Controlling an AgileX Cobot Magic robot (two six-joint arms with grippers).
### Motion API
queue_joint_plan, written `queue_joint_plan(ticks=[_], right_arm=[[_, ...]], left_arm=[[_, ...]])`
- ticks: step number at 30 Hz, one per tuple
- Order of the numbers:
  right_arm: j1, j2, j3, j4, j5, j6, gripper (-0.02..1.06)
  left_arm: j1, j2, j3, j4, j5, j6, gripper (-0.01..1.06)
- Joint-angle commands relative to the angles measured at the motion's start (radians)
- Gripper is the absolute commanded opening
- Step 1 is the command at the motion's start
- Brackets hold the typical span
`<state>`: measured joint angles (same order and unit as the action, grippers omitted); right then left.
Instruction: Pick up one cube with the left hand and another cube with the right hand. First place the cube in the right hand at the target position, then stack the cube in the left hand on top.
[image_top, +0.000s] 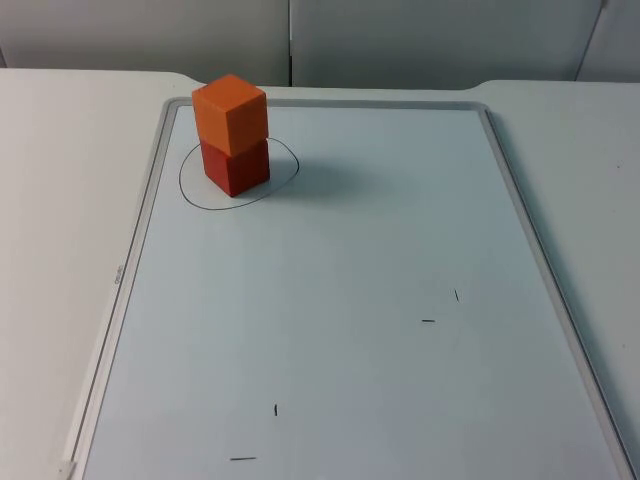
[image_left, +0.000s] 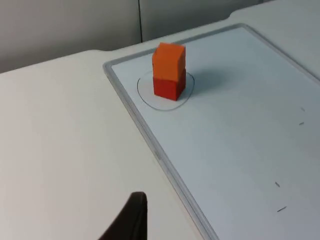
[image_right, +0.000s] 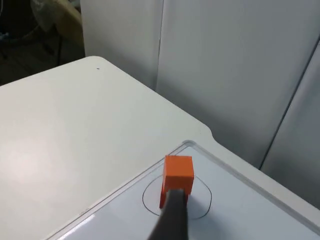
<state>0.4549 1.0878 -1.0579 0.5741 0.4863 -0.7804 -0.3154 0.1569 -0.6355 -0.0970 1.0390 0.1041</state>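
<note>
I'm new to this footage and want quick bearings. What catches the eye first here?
The orange cube stacked on the red cube stands out, sitting inside the hand-drawn circle near the far left corner of the whiteboard. Small pen marks dot the board's nearer part.

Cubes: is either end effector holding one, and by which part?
Nothing is held. The orange cube sits free on the red cube inside the drawn circle; both arms wait away from the stack.

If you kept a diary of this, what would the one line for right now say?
stack: orange cube on red cube | place: inside drawn circle on whiteboard | cubes: free of any end effector
</note>
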Motion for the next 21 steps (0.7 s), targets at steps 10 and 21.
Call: queue_joint_plan(ticks=[10, 21], right_arm=[[-0.006, -0.178, 0.190, 0.007, -0.085, -0.033, 0.73], [-0.006, -0.292, 0.208, 0.011, -0.088, -0.028, 0.73]], left_arm=[[-0.006, -0.157, 0.114, 0.029, 0.051, -0.014, 1.05], [-0.006, -0.157, 0.122, 0.073, 0.039, -0.014, 1.05]])
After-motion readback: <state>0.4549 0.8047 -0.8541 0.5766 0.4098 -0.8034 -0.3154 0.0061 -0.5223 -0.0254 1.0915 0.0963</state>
